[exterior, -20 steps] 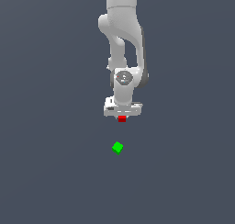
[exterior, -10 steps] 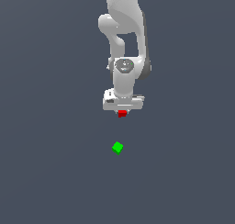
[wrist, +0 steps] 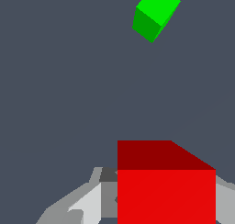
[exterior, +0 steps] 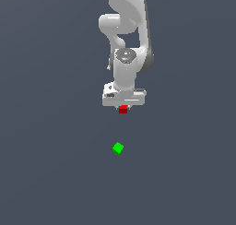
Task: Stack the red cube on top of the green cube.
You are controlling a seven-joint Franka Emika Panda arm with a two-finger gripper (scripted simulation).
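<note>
The red cube [exterior: 123, 109] hangs just under the white gripper [exterior: 123, 107], which is shut on it. In the wrist view the red cube [wrist: 166, 186] fills the near part of the picture between the grey fingers [wrist: 87, 204]. The green cube [exterior: 118, 148] lies on the dark floor, corner-on, some way below the gripper in the exterior view and slightly toward the exterior view's left. From the wrist the green cube [wrist: 155, 14] shows far off, apart from the red one.
Only the plain dark grey floor [exterior: 50, 164] surrounds the cubes. The white arm [exterior: 126, 30] rises from the gripper toward the upper edge of the exterior view.
The gripper has risen with the red cube held in it, and the arm's wrist has straightened. The green cube has stayed in place.
</note>
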